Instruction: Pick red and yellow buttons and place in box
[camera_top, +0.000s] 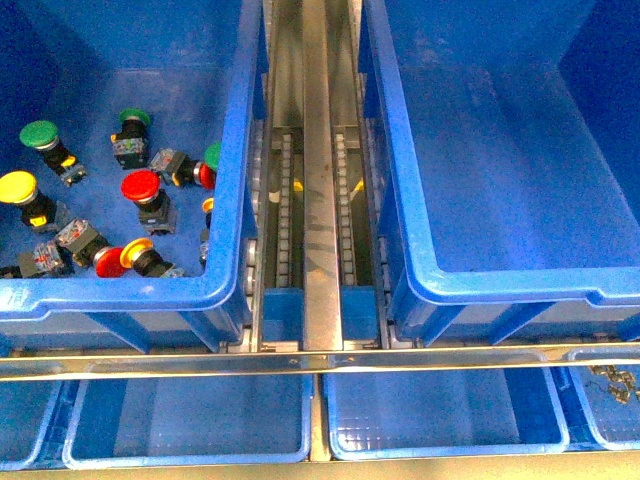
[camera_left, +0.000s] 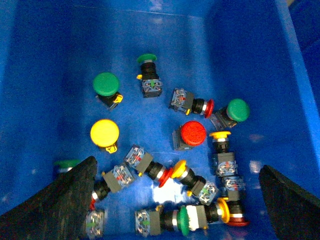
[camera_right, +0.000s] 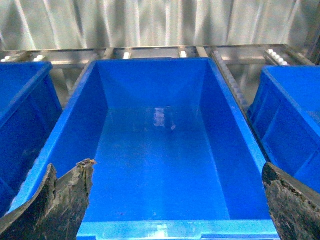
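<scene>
Two big blue crates sit side by side with a metal roller track (camera_top: 320, 200) between them. The left crate (camera_top: 120, 292) holds all the push buttons, jumbled on its floor. The box (camera_top: 520, 285) stands to the right of the track, its smooth floor in plain view.

From the left wrist view I count four red buttons (camera_left: 193, 133), four yellow buttons (camera_left: 104, 133) and five green buttons (camera_left: 105, 84). One green cap is half covered by a finger (camera_left: 70, 195), and several caps lie edge-on. A reddish glint under that same finger I can't make out.

The left pincer (camera_left: 177, 165) hangs over the heap, spread wide. The right pincer (camera_right: 176, 165) hangs over the box, also spread wide.

Four shallow trays (camera_top: 190, 415) run along the near edge, the outer two cut off. Something chain-like in the rightmost one is too small to identify.
</scene>
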